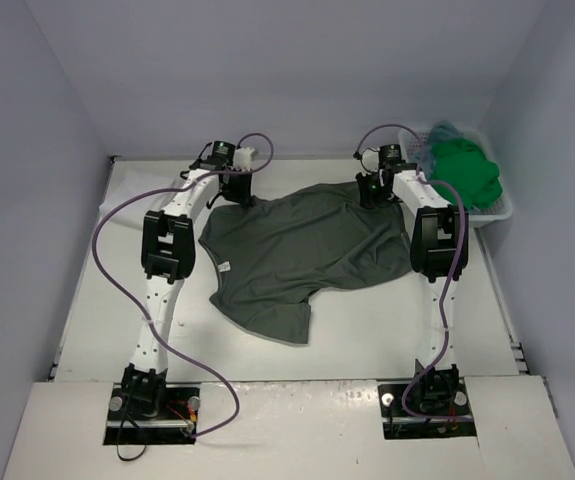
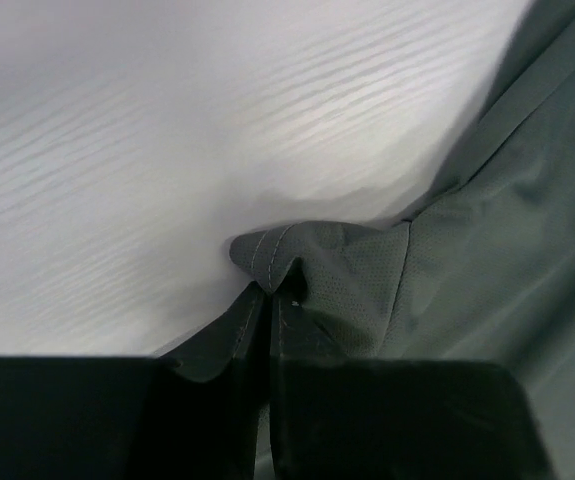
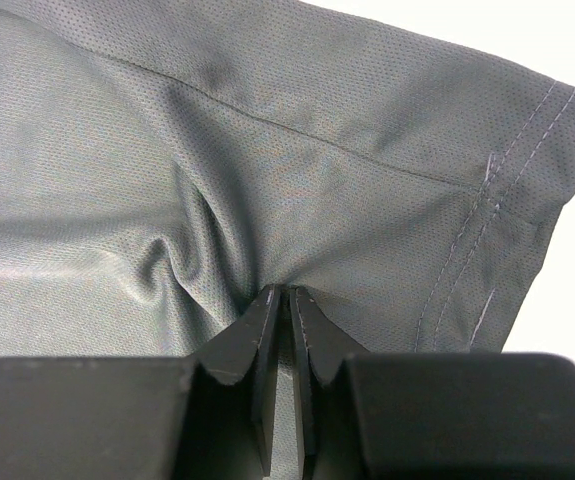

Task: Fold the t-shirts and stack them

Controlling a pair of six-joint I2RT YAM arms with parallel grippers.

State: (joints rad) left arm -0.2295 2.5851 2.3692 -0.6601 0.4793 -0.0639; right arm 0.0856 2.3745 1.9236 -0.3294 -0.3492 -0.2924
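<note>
- dark grey t-shirt (image 1: 307, 250) lies spread and mostly flat mid-table, btw the two arms. One flap, prob a sleeve, points to the near side.
- left gripper (image 2: 270, 290): jaws pressed together w/ a small fold of stitched edge pinched at the tips. It sits at the shirt's far-left corner, w/ bare table (image 2: 167, 150) just beyond.
- right gripper (image 3: 287, 290): jaws all but closed on a pucker of cloth on the shirt's far-right part, near a double-stitched hem. Wrinkles run into the tips, so it has fabric.
- Why there: both holds are on the far edge, well apart, one per side. Prob so the right can hold the cloth in place while the left pulls its part toward the far side to spread it.
- Both pinches are low at table lvl. The shirt looks flat in the top view, so judged not lifted yet.
- green t-shirt (image 1: 465, 172) is heaped in the white basket (image 1: 502, 212) at far right, w/ a bit of teal cloth behind it. That keeps them clear of the fold area.
- Risk: the right bite is thin and set in from the hem, so it could slip.
</note>
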